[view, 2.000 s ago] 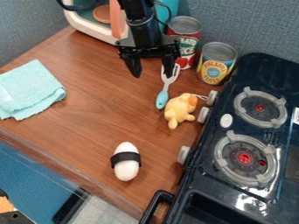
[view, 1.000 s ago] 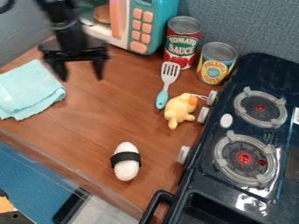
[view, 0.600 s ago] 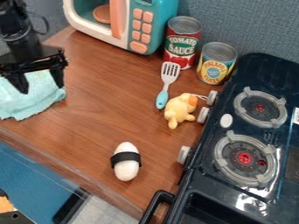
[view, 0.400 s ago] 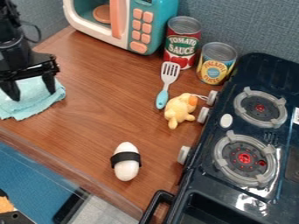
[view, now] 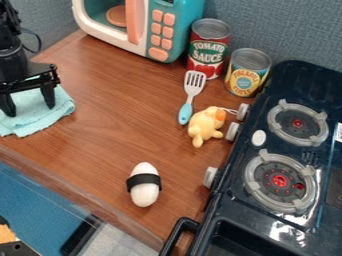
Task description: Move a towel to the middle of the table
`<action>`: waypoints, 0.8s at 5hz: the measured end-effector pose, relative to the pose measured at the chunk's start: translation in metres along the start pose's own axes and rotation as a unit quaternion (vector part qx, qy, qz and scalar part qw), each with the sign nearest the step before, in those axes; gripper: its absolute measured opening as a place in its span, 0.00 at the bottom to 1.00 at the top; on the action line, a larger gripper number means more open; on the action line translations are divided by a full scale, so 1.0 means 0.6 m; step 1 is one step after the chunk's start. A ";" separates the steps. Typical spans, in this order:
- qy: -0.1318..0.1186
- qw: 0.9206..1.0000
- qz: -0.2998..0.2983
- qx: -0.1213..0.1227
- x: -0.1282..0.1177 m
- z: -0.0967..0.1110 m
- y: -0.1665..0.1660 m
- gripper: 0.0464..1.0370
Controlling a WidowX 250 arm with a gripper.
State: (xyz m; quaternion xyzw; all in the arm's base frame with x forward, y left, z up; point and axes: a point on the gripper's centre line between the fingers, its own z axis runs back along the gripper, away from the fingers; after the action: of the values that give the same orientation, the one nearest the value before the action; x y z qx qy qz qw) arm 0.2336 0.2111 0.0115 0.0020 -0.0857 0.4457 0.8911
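my claw (view: 30,111) hangs spread over the towel (view: 30,124); no grab yet; whole haul to the table (view: 120,125) middle's left, imo

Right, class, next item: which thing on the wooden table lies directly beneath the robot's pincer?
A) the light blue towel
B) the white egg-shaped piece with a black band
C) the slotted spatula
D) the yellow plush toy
A: the pincer is over the light blue towel, its two fingers apart against the cloth in the picture.
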 end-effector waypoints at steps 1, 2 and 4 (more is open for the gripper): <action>-0.002 1.000 -0.002 0.018 0.022 -0.008 -0.008 0.96; 0.000 0.999 -0.009 0.035 0.048 -0.018 -0.031 0.96; 0.003 0.999 -0.010 0.036 0.109 -0.029 -0.107 0.96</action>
State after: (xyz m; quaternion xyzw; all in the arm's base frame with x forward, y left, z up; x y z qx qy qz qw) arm 0.3259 0.2257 0.0094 0.0337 -0.0672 0.4392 0.8952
